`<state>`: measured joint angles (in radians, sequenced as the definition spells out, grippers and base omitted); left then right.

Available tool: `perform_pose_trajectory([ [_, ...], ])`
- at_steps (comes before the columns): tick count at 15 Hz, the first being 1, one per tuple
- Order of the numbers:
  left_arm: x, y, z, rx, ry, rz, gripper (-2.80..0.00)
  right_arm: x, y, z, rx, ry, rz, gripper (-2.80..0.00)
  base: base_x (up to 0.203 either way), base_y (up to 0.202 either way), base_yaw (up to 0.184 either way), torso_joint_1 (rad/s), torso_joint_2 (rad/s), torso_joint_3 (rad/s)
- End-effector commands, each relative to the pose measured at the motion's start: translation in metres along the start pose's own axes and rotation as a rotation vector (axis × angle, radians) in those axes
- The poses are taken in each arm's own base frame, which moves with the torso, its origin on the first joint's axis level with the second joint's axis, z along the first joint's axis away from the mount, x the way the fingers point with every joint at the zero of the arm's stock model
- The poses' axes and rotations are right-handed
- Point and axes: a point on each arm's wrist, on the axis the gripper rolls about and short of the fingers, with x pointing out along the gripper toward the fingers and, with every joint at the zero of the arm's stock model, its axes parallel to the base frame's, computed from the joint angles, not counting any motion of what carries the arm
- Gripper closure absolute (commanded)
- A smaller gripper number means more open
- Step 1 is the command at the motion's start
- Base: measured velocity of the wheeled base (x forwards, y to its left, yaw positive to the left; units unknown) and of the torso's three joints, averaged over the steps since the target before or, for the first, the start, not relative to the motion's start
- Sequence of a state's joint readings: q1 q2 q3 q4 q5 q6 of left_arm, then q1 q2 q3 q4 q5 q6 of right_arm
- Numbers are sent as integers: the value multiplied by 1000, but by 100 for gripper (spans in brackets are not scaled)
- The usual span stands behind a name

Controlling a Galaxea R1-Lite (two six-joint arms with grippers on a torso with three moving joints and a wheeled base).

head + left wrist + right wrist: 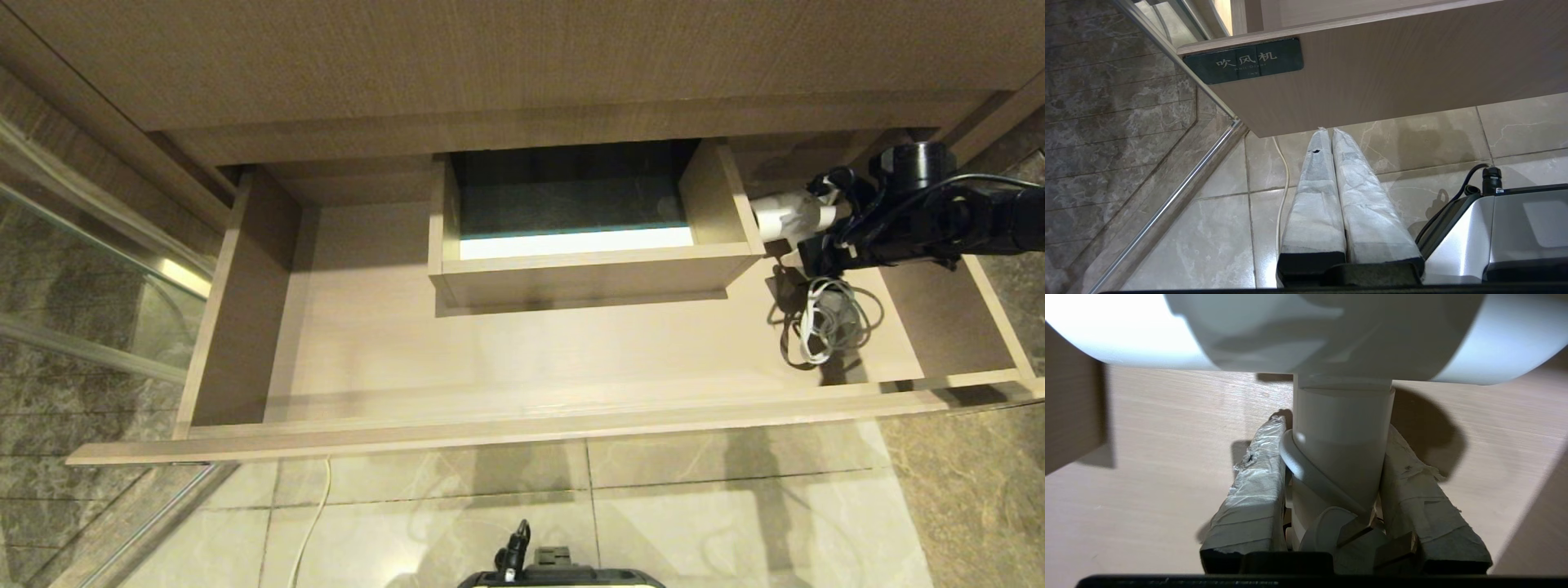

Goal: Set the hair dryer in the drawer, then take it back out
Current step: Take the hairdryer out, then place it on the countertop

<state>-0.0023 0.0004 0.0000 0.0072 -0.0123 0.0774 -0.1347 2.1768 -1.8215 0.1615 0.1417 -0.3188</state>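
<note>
Hair dryer [788,214]: white plastic, over the right end of the open drawer [522,425], just right of the boxed cutout [588,269]. Its barrel points toward the cutout's right wall. In the right wrist view the barrel runs crosswise beyond the fingertips and the handle [1341,449] comes down between the two fingers.

Right gripper [820,229]: reaches in from the right side of the drawer, black arm level above the drawer floor. Its two tape-wrapped fingers [1257,490] stand one on each side of the handle, pressed to it: clenched on the hair dryer. A loop of grey cord [1314,477] crosses the handle between the fingers.

Cord bundle [824,322]: grey and white coils, lying on the drawer floor just below the gripper, near the front right corner.

Drawer: wide, shallow, light wood grain, pulled out over the tiled floor [694,523]. Its front carries a small dark label [1243,60] at one end.

Left gripper [1331,132]: parked low, below the drawer front, above the floor tiles; its two wrapped fingers lie pressed together, holding nothing.

White cable [314,523]: trails across the floor tiles under the drawer front.
</note>
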Motion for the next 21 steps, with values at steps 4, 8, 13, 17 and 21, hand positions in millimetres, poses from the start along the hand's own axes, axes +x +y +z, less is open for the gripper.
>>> perform_pose_trajectory([
  [4,0,0,0,1,2,1,0,-53,0,24,-15,-80,-28,0,0,0,0,0,0,0],
  [8,0,0,0,1,2,1,0,-111,4,31,-20,-128,-51,0,0,0,0,0,0,0],
  [13,0,0,0,1,2,1,0,-225,21,22,-30,-228,-100,0,0,0,0,0,0,0],
  [17,0,0,0,1,2,1,0,-319,48,-12,-52,-319,-137,0,0,0,0,0,0,0],
  [21,0,0,0,1,2,-1,0,-400,73,-46,-130,-431,-191,0,0,0,0,0,0,0],
])
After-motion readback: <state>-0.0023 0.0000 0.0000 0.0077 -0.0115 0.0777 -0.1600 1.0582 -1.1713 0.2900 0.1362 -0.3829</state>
